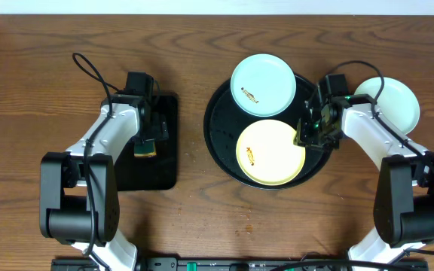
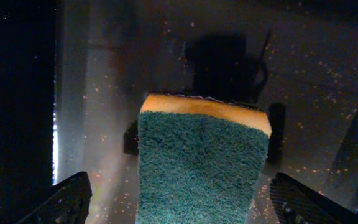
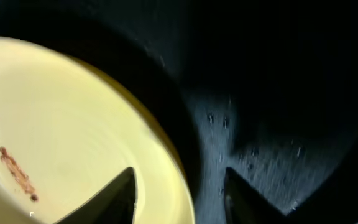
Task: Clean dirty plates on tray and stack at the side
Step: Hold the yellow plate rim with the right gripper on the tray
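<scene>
tray [image 1: 220, 128], right tool [image 3: 179, 190] astride yellow plate [image 3: 73, 118] edge

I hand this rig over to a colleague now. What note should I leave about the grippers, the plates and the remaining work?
Left gripper: open, its fingers on either side of the sponge on the rectangular tray, not gripping it.
Right gripper: open, astride the right rim of the yellow plate; no grip visible.
Plates: the yellow plate and one mint plate lie on the round tray, each with a brown smear. The second mint plate sits on the table right of the tray, no smear visible.
Done: apparently one plate set aside.
Left: wipe both smeared plates and stack them there.
</scene>
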